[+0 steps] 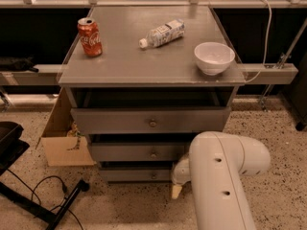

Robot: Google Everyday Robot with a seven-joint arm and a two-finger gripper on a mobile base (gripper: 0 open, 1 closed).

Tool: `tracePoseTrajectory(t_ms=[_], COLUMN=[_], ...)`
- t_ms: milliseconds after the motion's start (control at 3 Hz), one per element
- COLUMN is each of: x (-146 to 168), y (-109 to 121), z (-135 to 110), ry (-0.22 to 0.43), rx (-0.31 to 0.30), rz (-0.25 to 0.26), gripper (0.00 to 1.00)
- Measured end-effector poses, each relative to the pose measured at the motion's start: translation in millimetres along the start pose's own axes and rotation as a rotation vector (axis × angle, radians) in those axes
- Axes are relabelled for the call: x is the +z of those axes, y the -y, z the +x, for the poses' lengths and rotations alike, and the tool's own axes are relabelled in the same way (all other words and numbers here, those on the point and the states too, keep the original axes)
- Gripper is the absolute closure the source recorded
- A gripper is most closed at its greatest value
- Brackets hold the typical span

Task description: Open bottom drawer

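The bottom drawer [136,175] is the slimmest grey front, lowest on the cabinet, with a small brass knob [153,176]. It sits nearly flush under the middle drawer [136,152] and the wide top drawer [144,120]. My gripper [177,185] is low at the bottom drawer's right end, just right of the knob, at the end of my white arm [223,176]. The arm hides the drawer's right end.
On the cabinet top [124,66] stand a red cola can [90,37], a lying plastic bottle [162,33] and a white bowl [214,57]. A cardboard box [62,138] sits left of the cabinet. A black stand and cable [53,200] lie on the speckled floor at lower left.
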State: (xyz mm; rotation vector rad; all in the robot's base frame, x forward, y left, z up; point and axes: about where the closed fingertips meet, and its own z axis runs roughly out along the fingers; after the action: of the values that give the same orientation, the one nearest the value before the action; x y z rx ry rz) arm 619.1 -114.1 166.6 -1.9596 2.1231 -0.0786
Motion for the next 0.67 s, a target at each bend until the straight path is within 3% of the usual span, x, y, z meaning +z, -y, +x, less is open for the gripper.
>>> tracePoseTrajectory(t_ms=[667], x=[11.6], y=[5.7], z=[0.2], ry=[-0.005], rx=[0.011], rz=[0.005], gripper=[0.49])
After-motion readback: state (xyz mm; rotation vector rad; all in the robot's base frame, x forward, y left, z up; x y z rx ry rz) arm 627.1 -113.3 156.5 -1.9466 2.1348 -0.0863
